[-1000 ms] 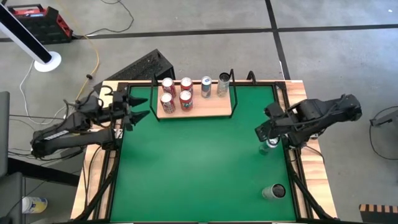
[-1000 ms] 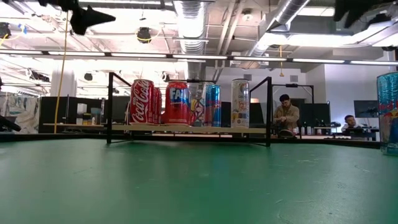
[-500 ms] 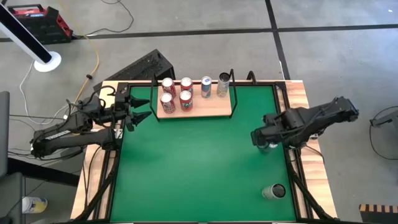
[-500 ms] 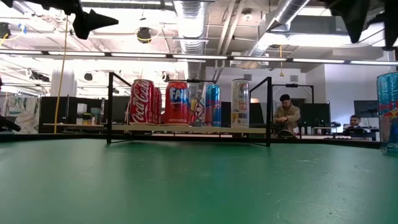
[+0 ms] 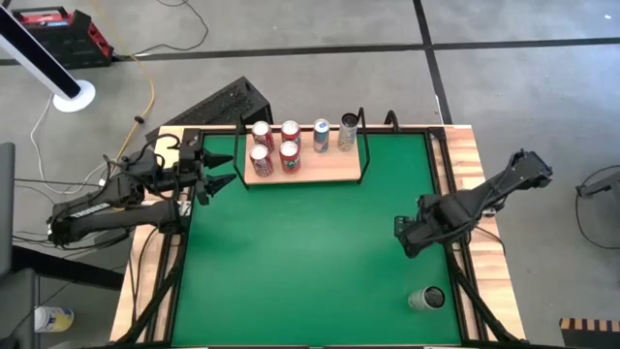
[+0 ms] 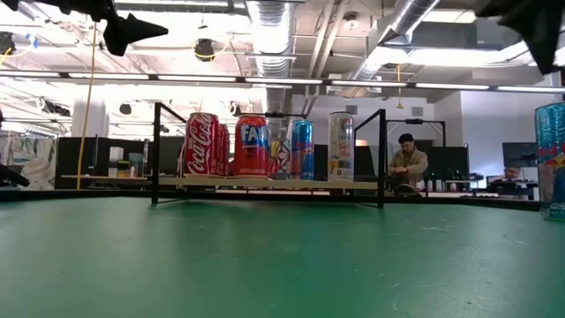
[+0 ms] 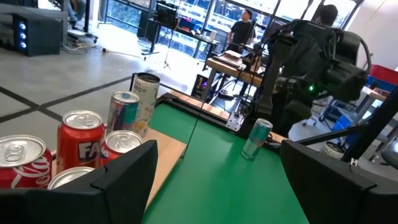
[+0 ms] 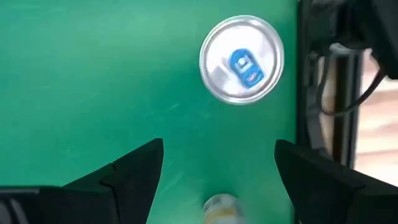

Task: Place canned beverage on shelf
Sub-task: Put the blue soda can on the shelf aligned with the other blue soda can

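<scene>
A slim blue-and-silver can (image 8: 242, 59) stands upright on the green mat near the table's right edge; it also shows in the low view (image 6: 552, 159) and the left wrist view (image 7: 256, 138). My right gripper (image 8: 221, 180) hangs open above it, pointing down, with the can's top just ahead of its fingertips; in the high view the gripper (image 5: 409, 236) covers the can. The shelf (image 5: 329, 173), a pale-wood board with black wire ends, lies at the far edge with several cans (image 5: 289, 150) standing on it. My left gripper (image 5: 218, 170) waits open, held level, left of the shelf.
Another can (image 5: 426, 299) sits near the front right corner. Black frame rails (image 5: 455, 252) run along the mat's right side next to the blue can. The mat's middle (image 5: 310, 252) holds nothing. People sit in the room beyond the table (image 6: 408, 163).
My right gripper has come down and moved toward the table's near edge, over the blue can, while its wrist rolled about. The can and the cans on the shelf have stayed where they were.
</scene>
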### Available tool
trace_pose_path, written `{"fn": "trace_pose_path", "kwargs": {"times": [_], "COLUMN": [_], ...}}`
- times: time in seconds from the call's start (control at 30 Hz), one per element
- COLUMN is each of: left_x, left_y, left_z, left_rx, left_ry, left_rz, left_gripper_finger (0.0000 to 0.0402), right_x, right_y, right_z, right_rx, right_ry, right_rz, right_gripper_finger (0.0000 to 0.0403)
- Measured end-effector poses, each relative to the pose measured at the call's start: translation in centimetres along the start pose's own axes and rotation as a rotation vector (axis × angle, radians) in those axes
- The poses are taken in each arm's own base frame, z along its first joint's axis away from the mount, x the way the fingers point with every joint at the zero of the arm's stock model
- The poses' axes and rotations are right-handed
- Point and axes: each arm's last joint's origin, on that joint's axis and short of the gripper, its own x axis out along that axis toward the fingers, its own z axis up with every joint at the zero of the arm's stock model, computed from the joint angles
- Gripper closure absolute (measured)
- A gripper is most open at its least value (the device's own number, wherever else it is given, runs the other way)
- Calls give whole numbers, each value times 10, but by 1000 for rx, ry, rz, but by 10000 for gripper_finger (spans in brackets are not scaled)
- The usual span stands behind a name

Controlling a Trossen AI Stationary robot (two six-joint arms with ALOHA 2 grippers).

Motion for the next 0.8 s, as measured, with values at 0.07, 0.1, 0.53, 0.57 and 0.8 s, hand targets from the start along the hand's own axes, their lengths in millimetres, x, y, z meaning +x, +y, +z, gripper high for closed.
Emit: {"fn": "trace_pose_path", "kwargs": {"times": [0.07,0.1,0.53,0.57,0.8], "left_x": [0,0,0,0,0], "left_y": [0,0,0,0,0], "left_z": [0,0,0,0,0], "left_rx": [4,14,6,2,0], "left_ry": [0,1,0,0,-3], "left_rz": [0,0,-1,-1,-2], "left_gripper_finger": [80,80,80,80,80], "right_x": [5,7,32,34,44], "right_y": [4,6,9,9,8], "right_z": [-1,-1,6,7,11], "right_rx": [5,7,18,22,32], "right_ry": [-19,-31,-96,-99,-136], "right_rz": [-28,-33,-126,-133,-159], "right_gripper_finger": [71,71,72,72,72]}}
